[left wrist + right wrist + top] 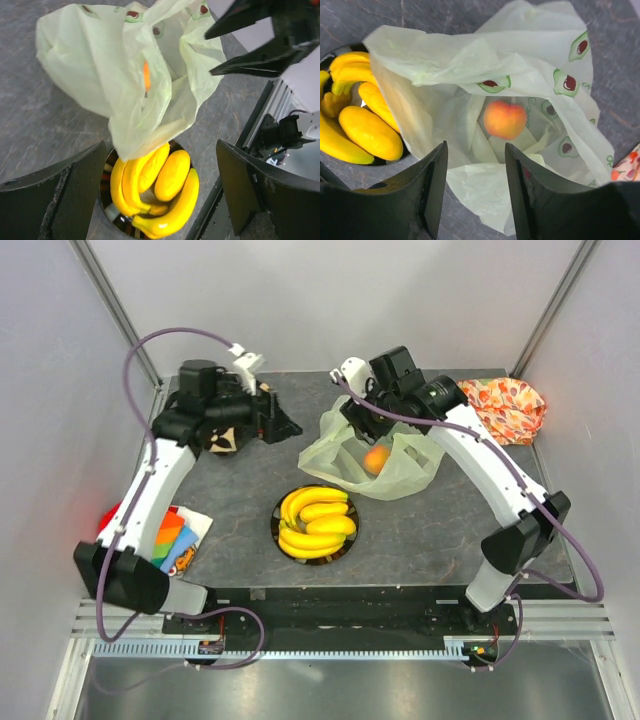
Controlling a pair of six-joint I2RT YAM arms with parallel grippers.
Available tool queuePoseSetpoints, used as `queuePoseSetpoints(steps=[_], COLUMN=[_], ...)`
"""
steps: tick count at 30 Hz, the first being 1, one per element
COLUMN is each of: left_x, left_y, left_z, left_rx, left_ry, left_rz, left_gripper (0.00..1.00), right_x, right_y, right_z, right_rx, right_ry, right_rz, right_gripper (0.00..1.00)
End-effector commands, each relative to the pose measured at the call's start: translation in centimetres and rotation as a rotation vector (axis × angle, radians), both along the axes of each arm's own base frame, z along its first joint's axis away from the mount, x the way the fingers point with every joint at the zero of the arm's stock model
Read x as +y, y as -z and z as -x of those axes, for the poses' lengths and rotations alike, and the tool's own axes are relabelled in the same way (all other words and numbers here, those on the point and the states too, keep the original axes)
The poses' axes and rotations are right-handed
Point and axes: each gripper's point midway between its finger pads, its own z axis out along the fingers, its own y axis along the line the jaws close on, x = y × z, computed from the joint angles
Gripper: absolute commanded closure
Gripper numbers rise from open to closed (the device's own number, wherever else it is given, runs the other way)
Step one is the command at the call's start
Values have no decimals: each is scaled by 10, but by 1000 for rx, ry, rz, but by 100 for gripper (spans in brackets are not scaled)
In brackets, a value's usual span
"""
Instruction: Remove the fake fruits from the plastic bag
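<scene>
- Removal of the last fruit is, I judge, the step in hand. The glossy yellow plastic banana bunches and the yellow oval fruit lie in a round black dish. The small round orange-pink peach sits inside the crinkly, pale yellow-green plastic bag.
- Next, the fingers must reach down through the bag's mouth and close on the peach alone, not the film.
- The right gripper hangs just above that opening, jaws half spread, gripping nothing visible.
- The left gripper hovers left of the bag, apart from it, jaws spread wide and empty.
</scene>
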Motion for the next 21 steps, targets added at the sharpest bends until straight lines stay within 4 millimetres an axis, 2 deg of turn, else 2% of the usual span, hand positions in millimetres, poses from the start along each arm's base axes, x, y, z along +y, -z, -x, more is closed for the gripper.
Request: queuePoseSetpoints(steps=[1,2,3,4,5,6,7,8,10,11,12,13,14,15,17,18,20,21], left_x=[-33,-45,-45,-48,-54,-52,-53,-57,-67,-72,-76,-82,-85,-88,-94,-94,-91,-90], left_y=[18,33,42,49,59,66,71,73,85,90,99,104,110,114,120,122,126,127], left_z=[-11,-14,-22,-27,-31,-38,-41,-41,-39,-37,-35,-30,-27,-24,-13,-9,-7,-5], left_rx=[-69,-43,-42,-38,-36,-36,-32,-28,6,18,42,58,84,99,135,152,168,173], left_ry=[87,110,75,61,64,39,34,38,65,78,92,109,115,123,166,177,169,168], left_rz=[-116,-134,-163,-177,-194,-224,-237,-239,-241,-242,-247,-244,-244,-240,-225,-224,-231,-233], left_gripper=[3,2,2,1,1,1,1,1,1,1,1,1,1,9,28,59,98,98], right_x=[-3,-3,-13,-16,-22,-26,-32,-38,-46,-51,-57,-62,-69,-79,-88,-93,-98,-103], right_y=[42,46,50,67,74,82,99,104,114,105,118,121,115,132,133,145,148,157], right_z=[-19,-24,-33,-35,-43,-45,-41,-44,-31,-24,-10,-2,8,21,39,53,67,76], right_rx=[116,127,138,173,169,177,209,205,234,214,246,250,237,272,289,333,345,370], right_ry=[33,25,47,48,68,79,91,124,143,143,142,143,145,163,176,175,170,168], right_rz=[3,-11,-13,1,-6,-2,19,36,55,47,70,80,82,119,129,140,142,157], right_gripper=[44,45,44,45,46,46,46,46,46,46,46,46,46,46,46,46,45,45])
